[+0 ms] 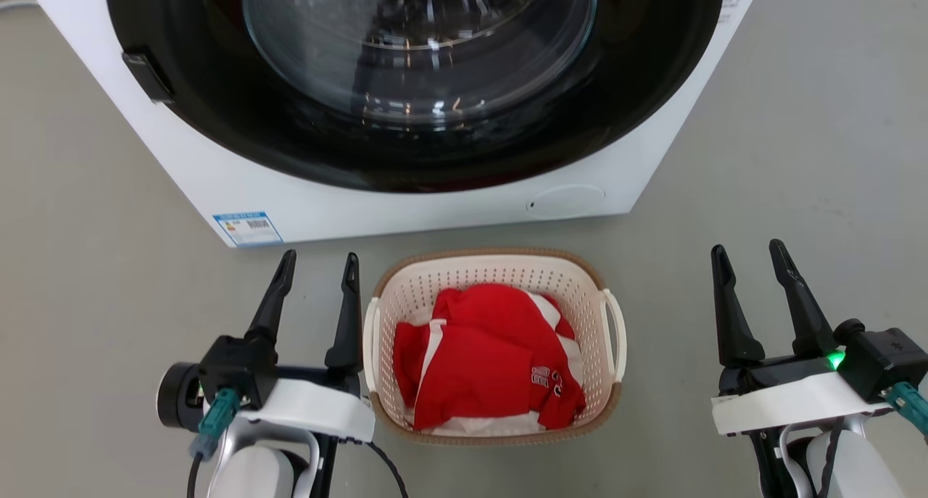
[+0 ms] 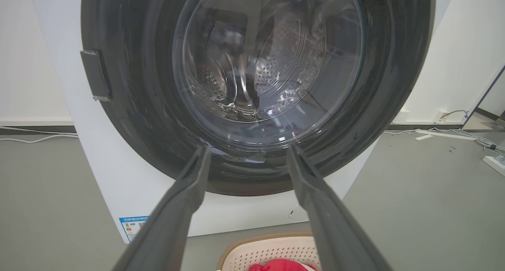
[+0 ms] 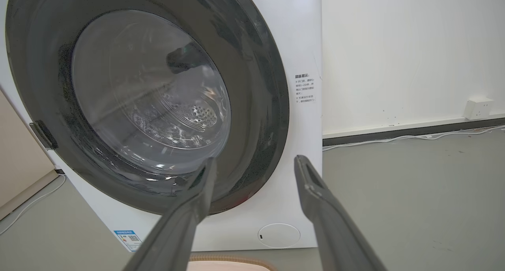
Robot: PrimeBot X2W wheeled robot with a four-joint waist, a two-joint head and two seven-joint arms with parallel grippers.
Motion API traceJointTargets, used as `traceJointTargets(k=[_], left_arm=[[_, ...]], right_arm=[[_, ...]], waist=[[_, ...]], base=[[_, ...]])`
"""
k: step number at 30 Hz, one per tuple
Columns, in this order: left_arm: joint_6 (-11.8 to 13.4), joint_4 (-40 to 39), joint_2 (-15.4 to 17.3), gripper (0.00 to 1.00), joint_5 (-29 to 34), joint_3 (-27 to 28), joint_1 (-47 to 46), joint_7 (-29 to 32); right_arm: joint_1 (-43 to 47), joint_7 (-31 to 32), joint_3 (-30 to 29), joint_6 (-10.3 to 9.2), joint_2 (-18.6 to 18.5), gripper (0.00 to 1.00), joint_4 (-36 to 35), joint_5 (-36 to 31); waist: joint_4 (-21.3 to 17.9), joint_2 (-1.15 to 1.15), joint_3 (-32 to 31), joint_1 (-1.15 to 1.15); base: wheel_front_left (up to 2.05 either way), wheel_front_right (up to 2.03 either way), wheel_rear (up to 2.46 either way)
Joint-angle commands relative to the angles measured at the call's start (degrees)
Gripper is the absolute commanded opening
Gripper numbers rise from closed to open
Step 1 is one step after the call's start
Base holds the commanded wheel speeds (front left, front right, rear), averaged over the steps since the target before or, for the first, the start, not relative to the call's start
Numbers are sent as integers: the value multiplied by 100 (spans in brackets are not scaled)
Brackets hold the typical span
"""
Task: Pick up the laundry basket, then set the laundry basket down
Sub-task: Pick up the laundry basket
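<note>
The laundry basket [image 1: 493, 266], cream-white and perforated with a brown rim, stands on the floor just in front of the washing machine, holding red and white clothes [image 1: 489, 357]. A white loop handle shows on each side. My left gripper [image 1: 320, 264] is open close beside the basket's left handle, apart from it. My right gripper [image 1: 749, 253] is open well to the right of the basket. The basket's far rim [image 2: 260, 238] peeks in at the bottom of the left wrist view, and a sliver of the basket rim [image 3: 229, 259] at the bottom of the right wrist view. Both grippers hold nothing.
A white front-loading washing machine [image 1: 304, 201] with a round dark glass door [image 2: 268, 66] stands right behind the basket. Grey floor spreads on both sides. White cables and a power strip [image 2: 495, 162] lie along the wall to the right; a wall socket [image 3: 478, 107] sits low on the wall.
</note>
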Motion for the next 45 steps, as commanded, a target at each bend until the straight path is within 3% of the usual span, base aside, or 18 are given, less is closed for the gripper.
traceJointTargets(k=[1,8,45], left_arm=[[27,-55,36,100,-46,193,-283,-36],[-29,265,36,100,26,271,-579,-36],[-555,3655,36,100,-122,812,-2720,-36]], right_arm=[[-174,-60,110,41,-71,100,-177,70],[-330,-60,157,41,-64,100,-215,132],[-1212,-60,304,41,-109,100,-488,521]], waist=[[-10,0,150,0],[-35,0,529,0],[-332,0,2668,0]], base=[[0,0,0],[0,0,0],[0,0,0]])
